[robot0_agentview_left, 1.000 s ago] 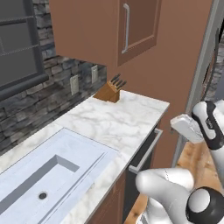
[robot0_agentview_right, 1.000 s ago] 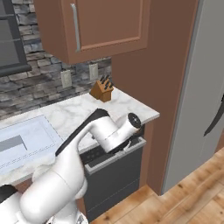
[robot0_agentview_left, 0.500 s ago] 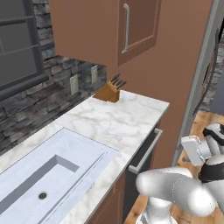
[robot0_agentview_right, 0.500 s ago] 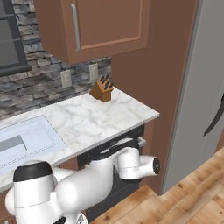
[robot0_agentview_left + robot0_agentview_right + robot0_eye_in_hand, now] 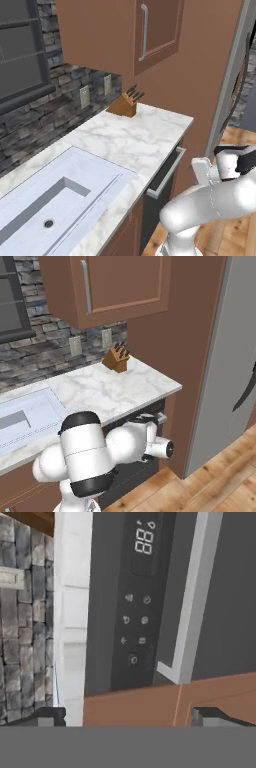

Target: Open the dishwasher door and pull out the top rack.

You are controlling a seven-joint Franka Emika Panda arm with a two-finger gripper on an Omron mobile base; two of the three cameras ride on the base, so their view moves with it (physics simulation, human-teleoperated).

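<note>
The dishwasher door (image 5: 151, 212) is a dark grey panel under the marble counter and stands shut. In the hand view, which is rolled sideways, the dishwasher door (image 5: 227, 597) shows its black control strip (image 5: 139, 612) and silver bar handle (image 5: 195, 602). The bar handle (image 5: 167, 172) runs just below the counter edge. My gripper (image 5: 130, 717) faces the door's handle end from a short way off, open, with nothing between its fingertips (image 5: 50, 716). From the left base view the gripper (image 5: 200, 170) hangs just right of the handle. The top rack is hidden behind the door.
A knife block (image 5: 125, 105) stands at the back of the marble counter (image 5: 135, 142), and a sink (image 5: 55, 200) lies to the left. A brown cabinet panel (image 5: 180, 346) and the grey fridge (image 5: 225, 366) flank the dishwasher on the right. The wooden floor (image 5: 215, 486) lies in front.
The arm has swung down from counter height to the front of the dishwasher door, near the handle end. The gripper has stayed open.
</note>
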